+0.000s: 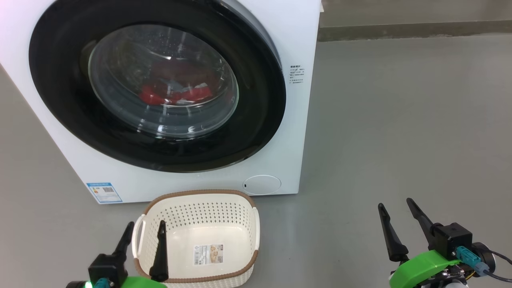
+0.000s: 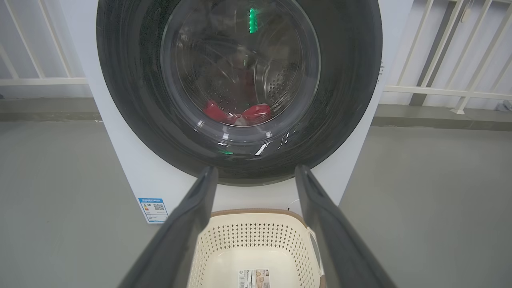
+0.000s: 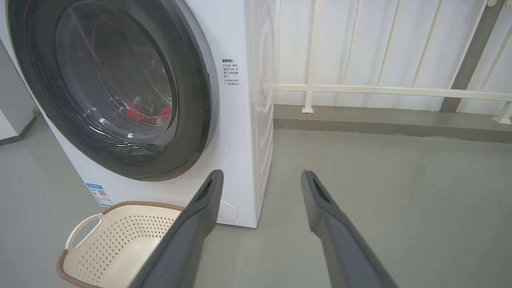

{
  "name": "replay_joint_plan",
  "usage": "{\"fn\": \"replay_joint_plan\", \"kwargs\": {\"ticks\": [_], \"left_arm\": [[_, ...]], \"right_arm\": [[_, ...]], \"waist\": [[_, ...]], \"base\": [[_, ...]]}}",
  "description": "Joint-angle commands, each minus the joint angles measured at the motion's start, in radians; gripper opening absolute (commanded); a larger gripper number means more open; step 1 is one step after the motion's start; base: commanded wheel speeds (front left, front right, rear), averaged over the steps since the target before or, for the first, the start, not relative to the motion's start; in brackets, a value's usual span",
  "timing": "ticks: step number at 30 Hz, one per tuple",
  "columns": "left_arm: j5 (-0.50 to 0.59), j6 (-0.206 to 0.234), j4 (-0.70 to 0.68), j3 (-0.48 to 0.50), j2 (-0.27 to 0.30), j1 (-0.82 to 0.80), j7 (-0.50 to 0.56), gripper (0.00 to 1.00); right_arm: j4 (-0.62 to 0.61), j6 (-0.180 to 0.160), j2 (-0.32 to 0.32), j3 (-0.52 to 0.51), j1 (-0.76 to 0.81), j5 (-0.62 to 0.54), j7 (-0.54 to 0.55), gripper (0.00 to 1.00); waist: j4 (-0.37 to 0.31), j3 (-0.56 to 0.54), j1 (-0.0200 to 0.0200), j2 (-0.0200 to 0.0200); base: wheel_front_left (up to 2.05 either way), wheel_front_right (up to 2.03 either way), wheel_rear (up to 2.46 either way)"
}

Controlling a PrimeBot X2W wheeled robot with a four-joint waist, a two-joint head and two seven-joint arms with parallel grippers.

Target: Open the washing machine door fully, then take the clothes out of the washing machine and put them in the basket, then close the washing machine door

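The white washing machine (image 1: 280, 48) stands on the floor with its black-rimmed round door (image 1: 60, 100) closed against the front. Red clothes (image 1: 176, 94) lie in the drum behind the glass, also seen as clothes (image 2: 236, 114) and clothes (image 3: 148, 115). The cream basket (image 1: 200, 195) with a brown rim sits empty just in front of the machine. My left gripper (image 1: 146, 228) is open over the basket's near left corner. My right gripper (image 1: 396, 205) is open over bare floor to the right, well clear of the machine.
A white railing (image 3: 380, 90) and a low grey kerb (image 3: 380, 124) run behind and to the right of the machine. Grey floor (image 1: 400, 120) spreads to the right. A round white flap (image 1: 262, 185) and a blue label (image 1: 104, 193) mark the machine's lower front.
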Motion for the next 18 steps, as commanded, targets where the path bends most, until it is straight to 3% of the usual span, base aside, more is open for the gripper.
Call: {"fn": "replay_joint_plan", "kwargs": {"ticks": [1, 3, 5, 14, 18], "left_arm": [[-0.005, 0.007, -0.02, 0.027, 0.017, -0.043, -0.011, 1.0], [-0.006, 0.01, -0.021, 0.025, 0.017, -0.043, -0.011, 1.0], [-0.006, 0.012, -0.022, 0.022, 0.017, -0.042, -0.011, 1.0], [-0.01, 0.015, -0.019, 0.012, 0.023, -0.04, -0.011, 1.0], [-0.014, 0.016, -0.015, 0.009, 0.025, -0.042, -0.011, 1.0]], "right_arm": [[-0.02, 0.0, -0.011, 0.023, -0.042, 0.001, -0.014, 1.0], [-0.02, 0.0, -0.011, 0.023, -0.042, 0.001, -0.014, 1.0], [-0.014, 0.0, -0.011, 0.028, -0.042, 0.006, -0.014, 0.0], [-0.002, 0.0, -0.011, 0.036, -0.053, 0.026, -0.014, 0.0], [-0.004, 0.0, -0.011, 0.049, -0.061, 0.091, -0.014, 0.0]], "waist": [[0.0, 0.001, -0.0001, 0.0], [0.0, 0.001, -0.0001, 0.0], [0.001, 0.001, -0.0001, 0.0], [0.004, 0.005, -0.0001, 0.0], [0.006, 0.01, -0.0001, 0.0]], "base": [[0.0, 0.0, 0.0], [0.0, 0.0, 0.0], [0.0, 0.0, 0.0], [0.0, 0.0, 0.0], [0.0, 0.0, 0.0]]}}
